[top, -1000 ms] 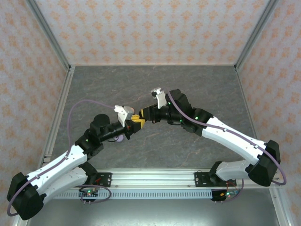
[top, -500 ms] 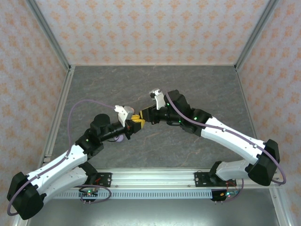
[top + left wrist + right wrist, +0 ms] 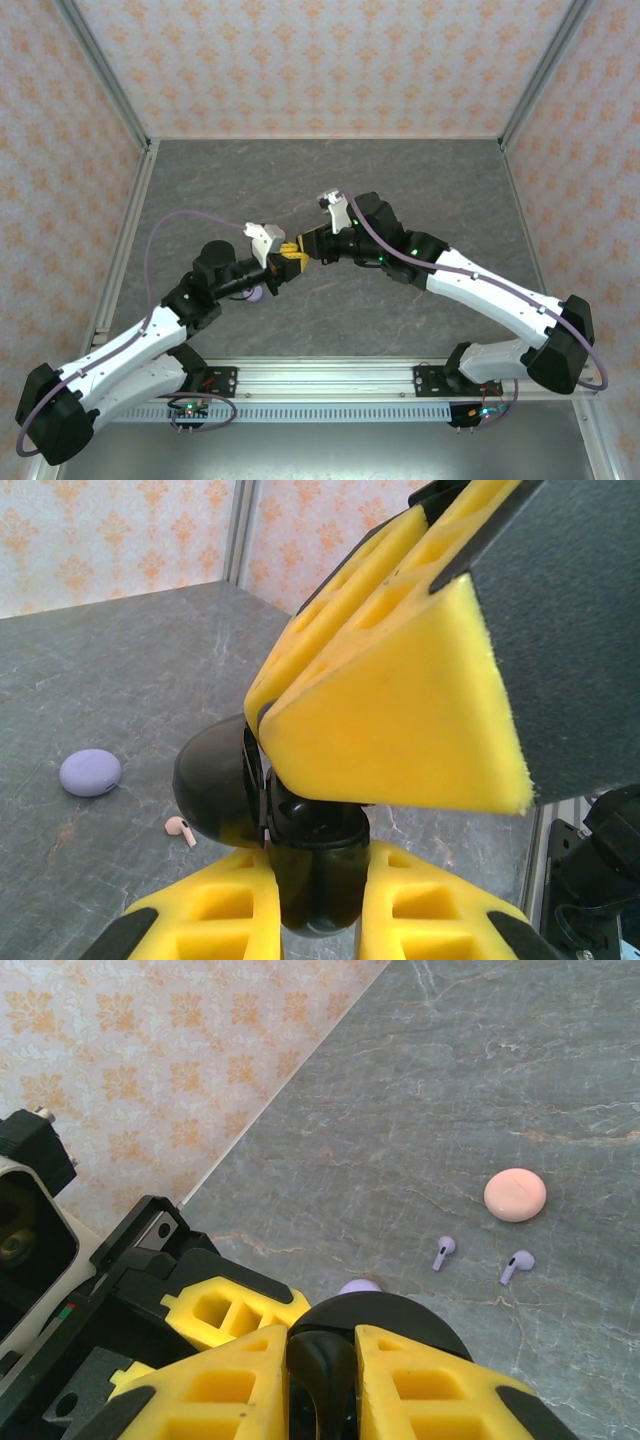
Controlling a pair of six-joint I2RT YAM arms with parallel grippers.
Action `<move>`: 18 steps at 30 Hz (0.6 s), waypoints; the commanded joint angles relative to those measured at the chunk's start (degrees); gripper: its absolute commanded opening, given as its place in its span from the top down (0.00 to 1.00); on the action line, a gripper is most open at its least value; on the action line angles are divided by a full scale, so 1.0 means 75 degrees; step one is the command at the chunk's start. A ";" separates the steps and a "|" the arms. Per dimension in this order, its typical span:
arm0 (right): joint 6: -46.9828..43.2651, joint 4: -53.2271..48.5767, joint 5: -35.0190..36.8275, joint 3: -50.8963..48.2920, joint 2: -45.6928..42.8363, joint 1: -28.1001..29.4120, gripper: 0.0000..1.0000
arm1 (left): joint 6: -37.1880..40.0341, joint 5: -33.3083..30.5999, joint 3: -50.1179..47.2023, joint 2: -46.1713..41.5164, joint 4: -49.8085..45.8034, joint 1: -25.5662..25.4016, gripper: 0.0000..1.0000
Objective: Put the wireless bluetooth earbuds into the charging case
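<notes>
My left gripper [image 3: 318,870] is shut on a black charging case [image 3: 312,895], held off the table with its lid [image 3: 212,785] swung open to the left. My right gripper [image 3: 322,1355] is shut on a black earbud [image 3: 322,1380] and sits right over the case's open top, its yellow finger [image 3: 400,690] large in the left wrist view. The two grippers meet at mid-table [image 3: 297,254]. Loose on the table lie a pink earbud [image 3: 180,830] and two lavender earbuds [image 3: 442,1251] [image 3: 517,1264].
A lavender round case [image 3: 90,772] lies on the grey table near the left arm, also visible as a lavender spot [image 3: 257,294]. A pink round case [image 3: 515,1196] rests beyond the lavender buds. Patterned walls and metal rails enclose the table.
The right gripper has stayed in place over the case held by the left gripper. Both grips are unchanged.
</notes>
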 commanded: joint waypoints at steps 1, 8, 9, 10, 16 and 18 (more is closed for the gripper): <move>-0.0164 0.0227 0.0324 -0.0006 -0.0231 0.0046 0.79 | -0.0111 0.0026 0.0233 0.0030 0.0385 -0.0040 1.00; -0.0057 0.0990 0.0693 -0.0273 -0.0424 0.0046 0.79 | -0.0399 -0.0032 0.0136 0.0042 0.0621 -0.0042 1.00; -0.0027 0.1048 0.0683 -0.0289 -0.0411 0.0046 0.79 | -0.0422 -0.0032 0.0125 0.0036 0.0635 -0.0041 1.00; -0.0016 0.1080 0.0669 -0.0307 -0.0387 0.0055 0.79 | -0.0452 -0.0032 0.0116 0.0038 0.0648 -0.0049 1.00; -0.0004 0.1128 0.0706 -0.0412 -0.0289 0.0114 0.79 | -0.0580 -0.0090 0.0089 -0.0034 0.0695 -0.0046 1.00; -0.0009 0.1146 0.0727 -0.0430 -0.0250 0.0128 0.79 | -0.0625 -0.0108 0.0089 -0.0056 0.0717 -0.0052 1.00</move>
